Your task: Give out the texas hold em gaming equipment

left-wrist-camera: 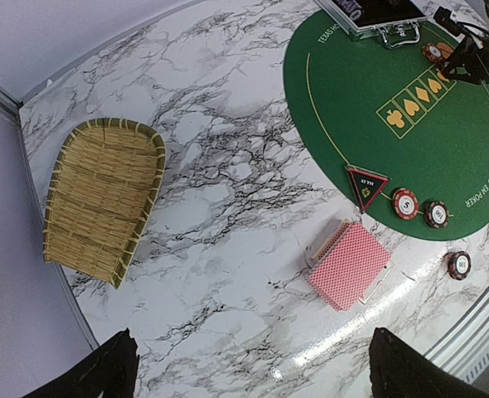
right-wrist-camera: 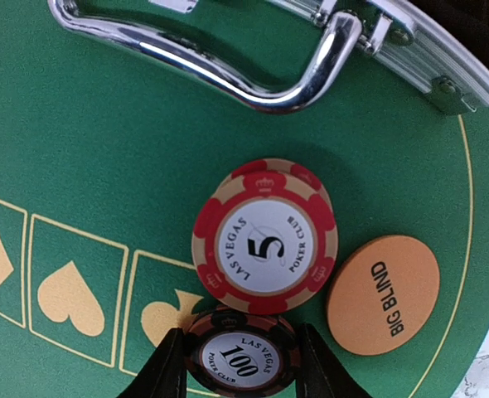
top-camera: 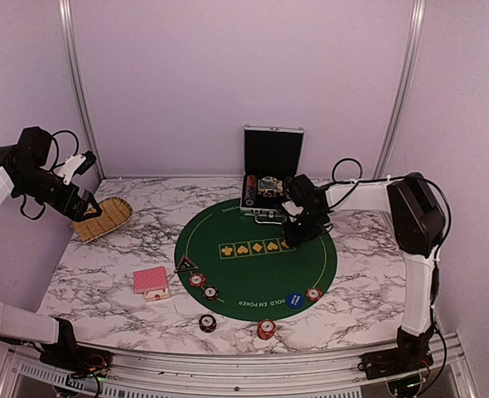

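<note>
In the right wrist view my right gripper [right-wrist-camera: 241,365] is shut on a dark "100" poker chip [right-wrist-camera: 240,356], low over the green mat. Touching it is a red-and-white "5" chip [right-wrist-camera: 265,236]. An orange "BIG BLIND" disc [right-wrist-camera: 383,294] lies to the right. My left gripper [left-wrist-camera: 253,373] hangs open and empty, high over bare marble. The red-backed cards [left-wrist-camera: 350,264] lie off the mat. A dark triangular token [left-wrist-camera: 366,184] and two chips [left-wrist-camera: 405,203] sit on the mat's rim. A blue disc [top-camera: 295,300] and more chips [top-camera: 266,329] lie near the front.
An open silver case [top-camera: 271,170] stands at the back of the green felt mat [top-camera: 228,228], its handle [right-wrist-camera: 228,75] close ahead of my right gripper. A woven straw basket [left-wrist-camera: 104,199] lies at the left. Walls enclose the table.
</note>
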### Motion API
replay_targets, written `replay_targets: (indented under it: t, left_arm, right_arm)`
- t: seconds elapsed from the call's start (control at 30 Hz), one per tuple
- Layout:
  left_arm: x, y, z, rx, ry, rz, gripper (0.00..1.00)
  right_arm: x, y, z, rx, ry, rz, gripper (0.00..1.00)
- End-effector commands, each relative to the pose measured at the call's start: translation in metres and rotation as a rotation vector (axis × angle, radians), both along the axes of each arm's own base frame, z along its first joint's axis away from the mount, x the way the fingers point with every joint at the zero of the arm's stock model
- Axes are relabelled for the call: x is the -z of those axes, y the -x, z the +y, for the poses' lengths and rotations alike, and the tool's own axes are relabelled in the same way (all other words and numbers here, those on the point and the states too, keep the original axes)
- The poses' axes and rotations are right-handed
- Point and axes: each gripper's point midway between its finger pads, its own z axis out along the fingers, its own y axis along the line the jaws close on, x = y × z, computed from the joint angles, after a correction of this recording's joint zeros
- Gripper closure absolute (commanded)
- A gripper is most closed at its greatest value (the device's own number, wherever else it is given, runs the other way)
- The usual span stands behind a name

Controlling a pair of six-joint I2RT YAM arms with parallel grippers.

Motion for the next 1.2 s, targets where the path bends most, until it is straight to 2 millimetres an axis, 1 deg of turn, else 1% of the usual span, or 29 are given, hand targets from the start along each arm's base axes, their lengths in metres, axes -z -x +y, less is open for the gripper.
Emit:
replay_targets:
  t: [0.0,0.07,0.17,0.27,0.3,0.37,0.47,0.5,0.57,0.63,0.73,0.8,0.87,0.9,0.93,1.0,1.07,1.17]
  left_arm:
    - [-0.007,0.008,-0.001,0.016,-0.007,-0.004,0.01]
    - [-0.007,0.008,-0.001,0.015,-0.007,-0.003,0.01]
    - [-0.007,0.008,-0.001,0.015,-0.007,-0.004,0.01]
    - [-0.007,0.009,-0.001,0.015,-0.007,-0.004,0.01]
    - [-0.006,0.009,-0.001,0.016,-0.007,-0.002,0.01]
    - [-0.006,0.009,-0.001,0.017,-0.005,-0.001,0.01]
    - [-0.005,0.01,-0.003,0.019,0.002,0.002,0.01]
    - [-0.006,0.01,-0.002,0.019,0.003,0.003,0.01]
    - [-0.006,0.01,-0.002,0.019,0.002,0.001,0.01]
    - [-0.007,0.01,-0.003,0.019,0.002,-0.001,0.01]
    - [-0.007,0.01,-0.003,0.02,0.001,-0.001,0.01]
    - [-0.007,0.01,-0.003,0.02,0.004,0.0,0.01]
    - [-0.008,0.01,-0.003,0.019,0.004,-0.001,0.01]
    - [-0.007,0.01,-0.003,0.021,0.004,-0.001,0.01]
    - [-0.008,0.01,-0.003,0.021,0.005,-0.001,0.01]
    - [-0.008,0.009,-0.004,0.023,0.008,0.0,0.01]
    - [-0.008,0.009,-0.004,0.02,0.012,0.001,0.01]
    - [-0.009,0.009,-0.004,0.019,0.011,-0.003,0.01]
  right_arm:
    - [0.001,-0.014,-0.003,0.028,0.005,-0.043,0.71]
    - [-0.001,-0.015,-0.002,0.03,0.004,-0.05,0.68]
    - [-0.004,-0.014,-0.003,0.029,0.005,-0.051,0.6]
    - [-0.012,-0.012,-0.005,0.028,0.004,-0.057,0.48]
    - [-0.015,-0.012,-0.005,0.028,0.003,-0.062,0.46]
    - [-0.025,-0.012,-0.005,0.028,-0.004,-0.076,0.45]
    - [-0.046,-0.011,-0.002,0.027,-0.024,-0.102,0.44]
    - [-0.058,-0.01,0.001,0.021,-0.036,-0.122,0.44]
    - [-0.078,-0.004,0.012,-0.006,-0.056,-0.152,0.44]
    - [-0.095,0.007,0.028,-0.046,-0.071,-0.173,0.44]
    - [-0.112,0.035,0.061,-0.129,-0.091,-0.179,0.41]
    - [-0.117,0.062,0.087,-0.203,-0.116,-0.162,0.38]
    - [-0.118,0.094,0.118,-0.296,-0.145,-0.137,0.35]
    - [-0.117,0.111,0.133,-0.343,-0.16,-0.123,0.32]
    - [-0.114,0.138,0.155,-0.42,-0.184,-0.087,0.29]
    - [-0.105,0.173,0.179,-0.515,-0.188,-0.038,0.25]
    - [-0.093,0.205,0.199,-0.601,-0.178,0.007,0.2]
    - [-0.086,0.24,0.218,-0.698,-0.195,0.045,0.15]
